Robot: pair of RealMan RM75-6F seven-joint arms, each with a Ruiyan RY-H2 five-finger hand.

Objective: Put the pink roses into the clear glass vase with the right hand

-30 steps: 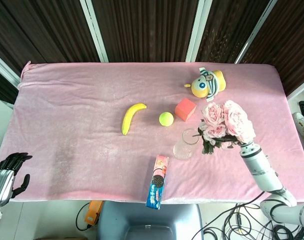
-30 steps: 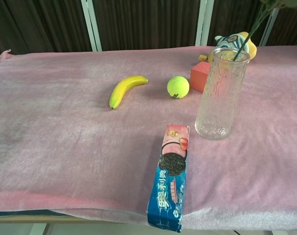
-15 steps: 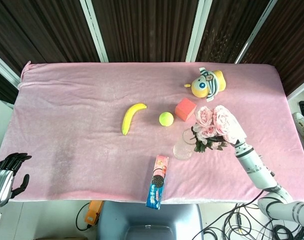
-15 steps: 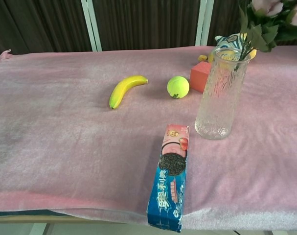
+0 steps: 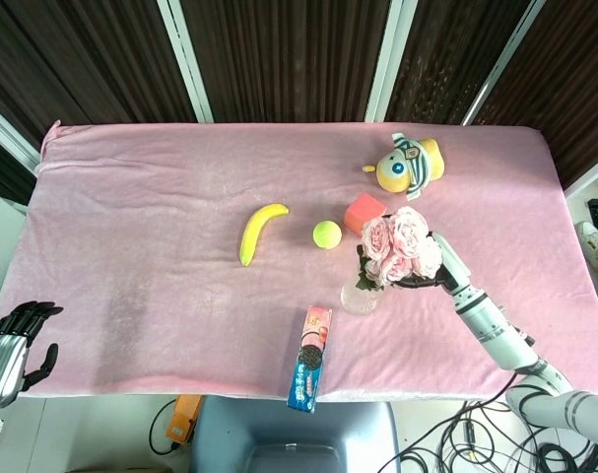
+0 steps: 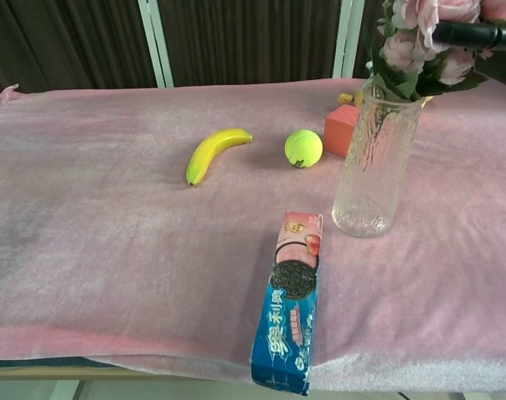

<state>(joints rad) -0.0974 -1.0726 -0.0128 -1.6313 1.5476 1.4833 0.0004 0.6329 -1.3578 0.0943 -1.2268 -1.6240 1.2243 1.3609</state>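
The pink roses (image 5: 397,244) stand over the mouth of the clear glass vase (image 5: 359,298), their stems down inside it. In the chest view the blooms (image 6: 421,37) crown the ribbed vase (image 6: 374,167), which is upright on the pink cloth. My right hand (image 5: 434,272) grips the bunch from the right, just under the blooms; most of the hand is hidden behind them. A dark finger (image 6: 478,35) crosses the flowers at the chest view's top right. My left hand (image 5: 13,345) hangs off the table's near left corner, fingers apart, holding nothing.
A cookie box (image 5: 309,357) lies at the front edge just left of the vase. Behind the vase sit a red cube (image 5: 363,212), a green tennis ball (image 5: 327,234) and a banana (image 5: 259,230). A yellow plush toy (image 5: 407,166) lies further back.
My right hand has carried the roses leftward and down; the stems have slid into the vase and the blooms now sit at its rim. The left hand has not moved.
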